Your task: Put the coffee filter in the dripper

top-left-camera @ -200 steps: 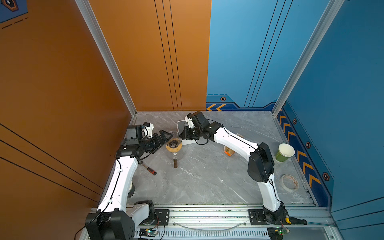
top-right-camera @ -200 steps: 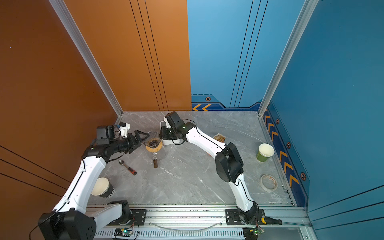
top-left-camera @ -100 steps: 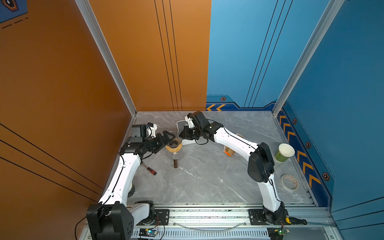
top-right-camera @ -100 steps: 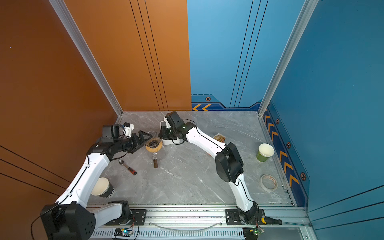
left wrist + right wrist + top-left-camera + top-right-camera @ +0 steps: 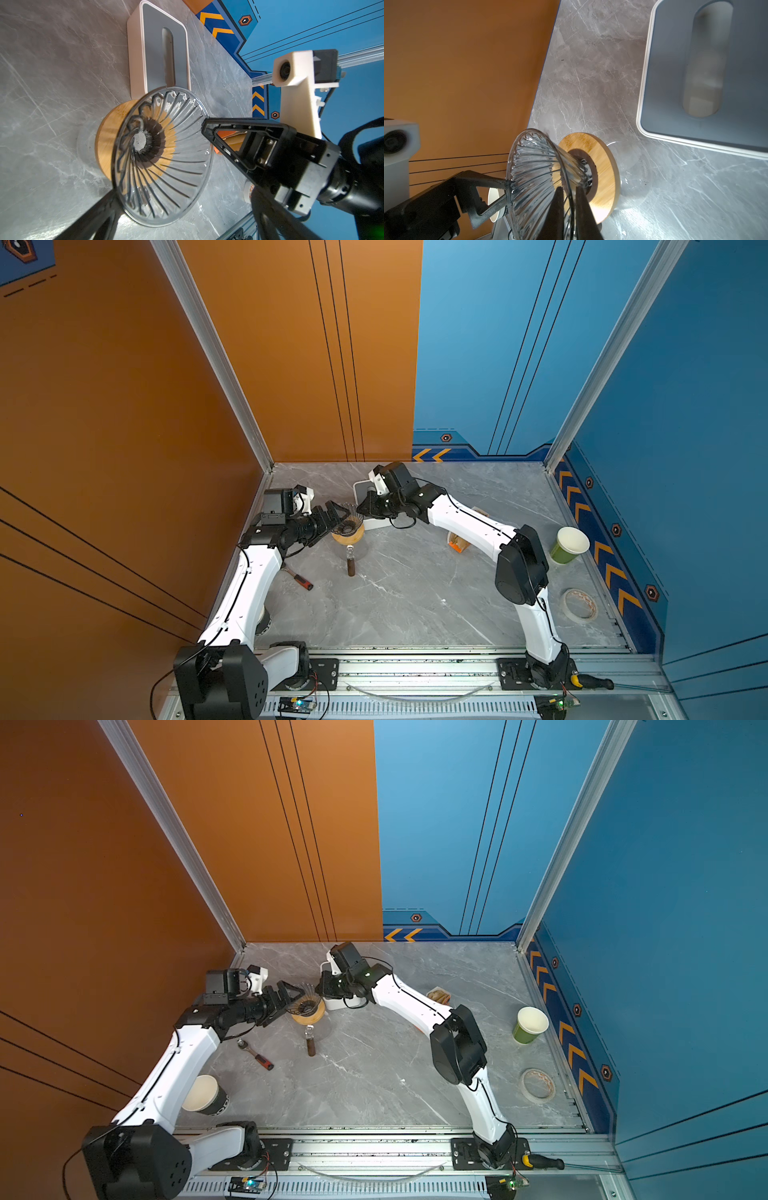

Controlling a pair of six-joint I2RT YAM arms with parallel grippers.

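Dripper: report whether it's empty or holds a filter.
Empty: in the left wrist view the dripper shows bare ribs and the wooden ring through its clear wall, no paper inside.

Dripper point(image 5: 166, 166) in wooden ring point(image 5: 106, 137)

dripper point(image 5: 162, 158): counting just one.
ring point(image 5: 604, 176): counting one, wooden.
server point(image 5: 351, 567): seeing one, glass.
box point(image 5: 158, 52): one showing, white.
cups: counting two, green cup point(image 5: 569, 545) and dark cup point(image 5: 201, 1094).
tape point(image 5: 579, 605): spotting one roll.
tools: finding two, red tool point(image 5: 300, 578) and black tool point(image 5: 595, 683).
holder point(image 5: 456, 541): one sitting there, orange.
arms: two working, left arm point(image 5: 249, 593) and right arm point(image 5: 465, 522).
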